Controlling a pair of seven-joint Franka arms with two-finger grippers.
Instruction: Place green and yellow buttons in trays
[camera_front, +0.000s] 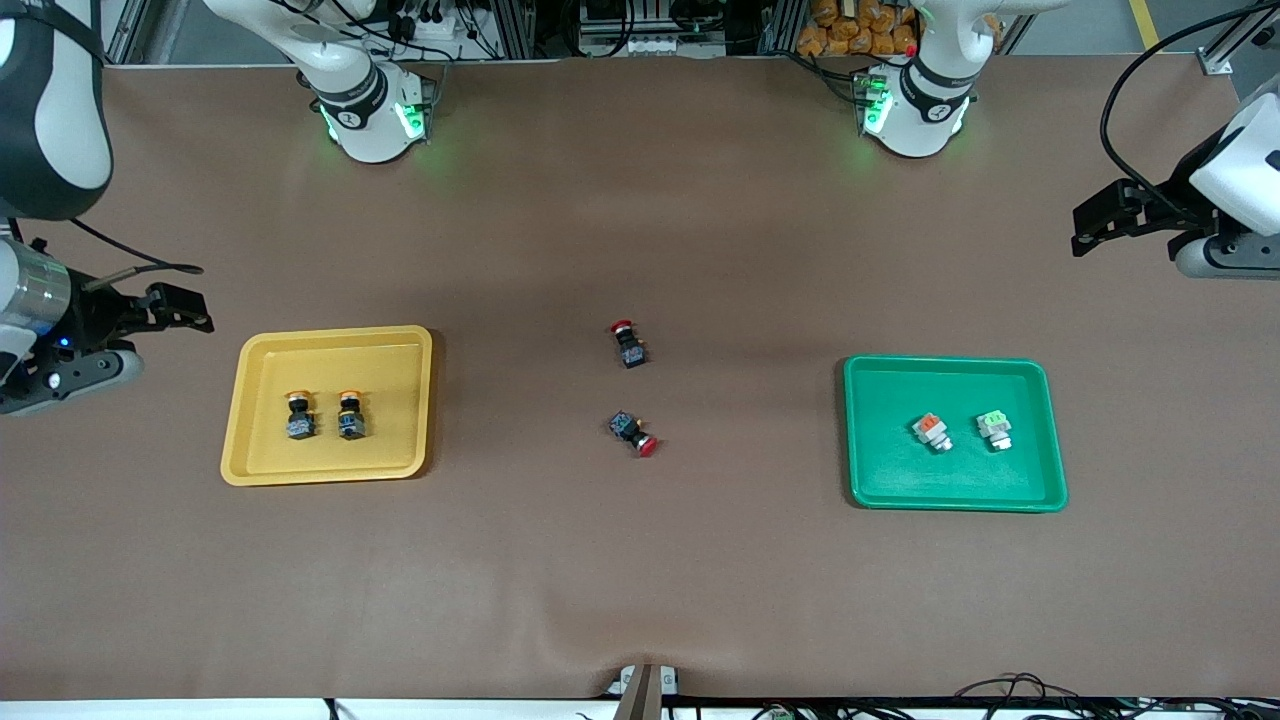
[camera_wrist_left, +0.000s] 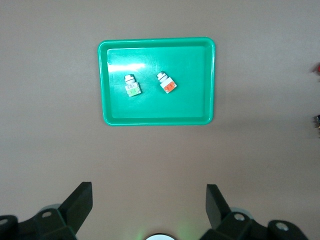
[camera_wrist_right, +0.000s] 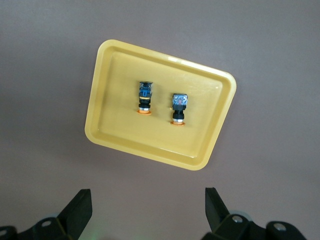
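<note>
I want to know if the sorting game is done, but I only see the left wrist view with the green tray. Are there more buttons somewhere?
Observer: Yes. A yellow tray sits toward the right arm's end of the table, with two yellow-capped buttons lying in it.
Operator: Is anything left out on the table?
Observer: Two red-capped buttons lie on the bare table between the trays, one nearer the front camera than the other.
Operator: Where is the other arm?
Observer: The right gripper hangs open above the table beside the yellow tray, holding nothing.
</note>
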